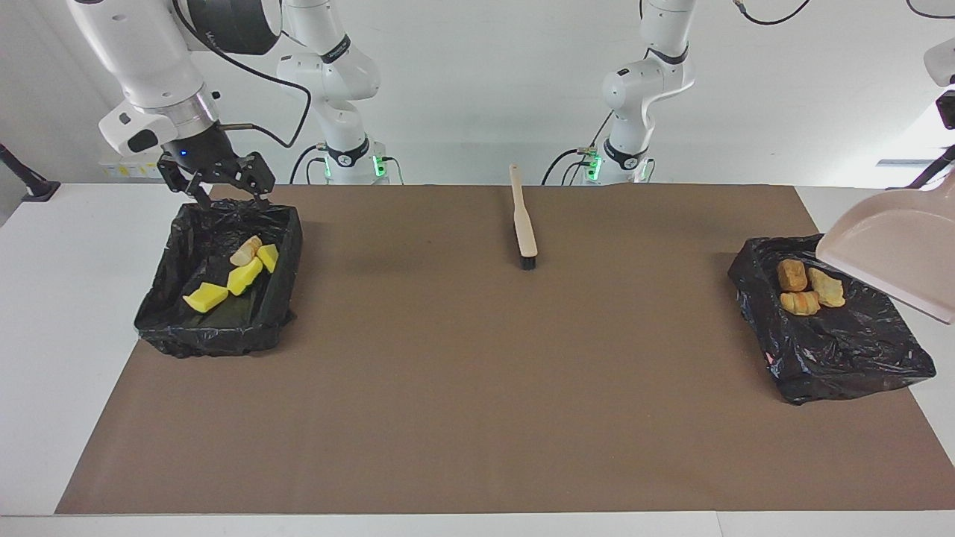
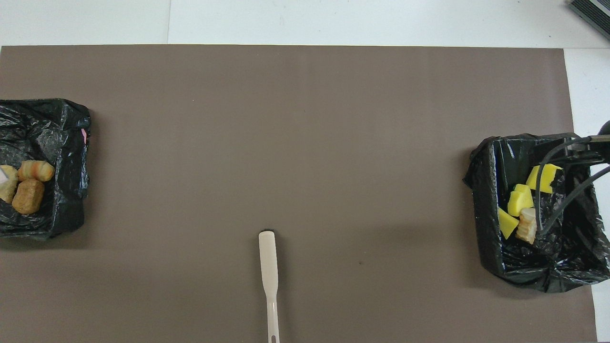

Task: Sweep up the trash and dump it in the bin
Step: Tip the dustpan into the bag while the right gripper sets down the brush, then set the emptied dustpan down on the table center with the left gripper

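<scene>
Trash lies in two black-bagged bins. The bin (image 1: 216,339) at the right arm's end holds three yellow lumps (image 1: 245,276) (image 2: 519,202) and a tan one (image 1: 245,251). My right gripper (image 1: 224,195) hangs open and empty over that bin's rim nearest the robots. The bin (image 1: 850,358) at the left arm's end holds three orange-brown and tan lumps (image 1: 800,302) (image 2: 27,196). A pink dustpan (image 1: 888,253) hangs empty above that bin's outer edge. Its handle runs off the frame toward my left gripper, of which only a dark part (image 1: 947,108) shows.
A pale brush (image 1: 524,220) (image 2: 269,271) with dark bristles lies on the brown mat (image 1: 477,388) midway between the bins, near the robots, handle toward them. White table borders the mat beside both bins.
</scene>
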`<act>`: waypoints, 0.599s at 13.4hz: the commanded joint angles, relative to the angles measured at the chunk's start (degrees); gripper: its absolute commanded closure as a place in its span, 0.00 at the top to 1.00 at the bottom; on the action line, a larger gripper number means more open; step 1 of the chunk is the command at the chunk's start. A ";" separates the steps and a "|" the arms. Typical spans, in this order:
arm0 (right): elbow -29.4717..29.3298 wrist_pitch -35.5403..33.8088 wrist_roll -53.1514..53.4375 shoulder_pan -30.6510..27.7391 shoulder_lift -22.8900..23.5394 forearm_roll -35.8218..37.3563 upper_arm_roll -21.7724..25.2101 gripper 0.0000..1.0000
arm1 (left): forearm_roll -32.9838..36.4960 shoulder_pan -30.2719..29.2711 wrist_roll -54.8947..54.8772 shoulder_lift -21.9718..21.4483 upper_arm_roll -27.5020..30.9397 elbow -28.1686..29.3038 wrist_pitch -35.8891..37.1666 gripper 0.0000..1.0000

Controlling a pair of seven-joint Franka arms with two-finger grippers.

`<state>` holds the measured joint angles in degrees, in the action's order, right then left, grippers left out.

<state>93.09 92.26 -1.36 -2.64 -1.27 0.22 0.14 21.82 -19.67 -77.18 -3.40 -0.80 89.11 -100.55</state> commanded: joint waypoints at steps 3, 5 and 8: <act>1.21 -0.23 0.92 -0.26 -1.10 -1.10 -0.14 1.00 | -5.30 1.21 14.47 0.06 -6.12 -1.13 6.14 0.00; 1.21 -0.23 0.83 -0.35 -1.10 -1.19 -0.14 1.00 | -9.23 1.21 24.49 -0.37 -9.90 -0.52 9.22 0.00; 1.21 -0.15 0.83 -0.35 -1.10 -1.10 -0.14 1.00 | -13.63 3.22 38.98 -0.55 -14.57 1.14 12.39 0.00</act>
<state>93.11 92.26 -1.36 -2.64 -1.27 0.20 0.14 11.00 -18.32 -45.87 -3.35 -14.35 89.18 -89.78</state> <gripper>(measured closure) 0.000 0.665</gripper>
